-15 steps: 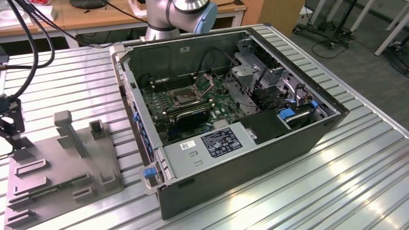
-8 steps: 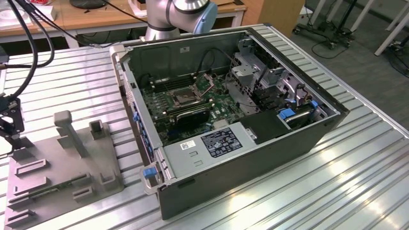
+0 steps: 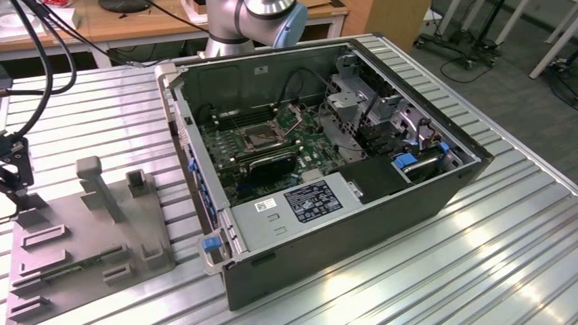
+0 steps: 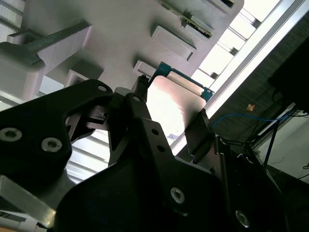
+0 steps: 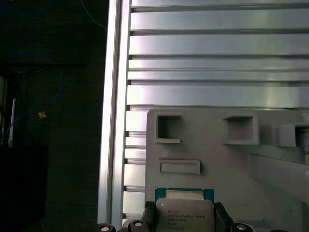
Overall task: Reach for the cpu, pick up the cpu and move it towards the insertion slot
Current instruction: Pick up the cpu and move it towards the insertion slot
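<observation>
At the exterior view's left, the dark tool [image 3: 13, 177] hangs over the left edge of a grey fixture block [image 3: 99, 237]. The frame edge cuts the tool off, and its own body hides what it grips. In both wrist views the tool is about half open around the cpu [image 4: 171, 104] [image 5: 185, 215], with black fingers [image 4: 195, 133] pressed to two opposite sides.

The chip is square, so it has no long axis. It lies flat, silvery face toward the cameras. Its thin green rim shows along the edge pointing away from the tool's body, toward the block's recesses [image 5: 169, 128]. In the first wrist view the part of the chip nearest the tool's body is cut off by the frame. I cannot tell whether the chip touches the block or sits just above it.

The block lies near the counter's [image 3: 91, 115] edge rail [image 5: 113, 121], with dark floor [image 5: 58, 145] beyond. Bare slatted counter lies open past the block. Just right of the block stands an open computer case [image 3: 361, 223]. The insertion slot [image 3: 257, 139] lies on the board inside, well apart from the chip. The case's sides wall it in, and black cables [image 3: 294, 88] hang near its far side.
</observation>
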Available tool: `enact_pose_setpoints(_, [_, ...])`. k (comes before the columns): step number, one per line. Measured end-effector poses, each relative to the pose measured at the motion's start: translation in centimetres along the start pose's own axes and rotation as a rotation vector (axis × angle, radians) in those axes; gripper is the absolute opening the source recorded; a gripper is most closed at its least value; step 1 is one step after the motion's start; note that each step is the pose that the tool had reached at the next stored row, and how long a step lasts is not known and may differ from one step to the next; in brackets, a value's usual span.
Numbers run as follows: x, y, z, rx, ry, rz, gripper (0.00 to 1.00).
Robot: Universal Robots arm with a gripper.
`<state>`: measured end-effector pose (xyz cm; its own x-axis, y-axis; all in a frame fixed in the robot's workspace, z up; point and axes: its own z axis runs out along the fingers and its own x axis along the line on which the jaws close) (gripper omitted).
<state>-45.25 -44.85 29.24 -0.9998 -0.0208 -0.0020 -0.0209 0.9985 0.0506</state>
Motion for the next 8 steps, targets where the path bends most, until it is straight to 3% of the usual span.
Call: enact_pose_setpoints(8, [0.0,0.01,-0.2,-0.0001,-0.0001,0.0,0.55])
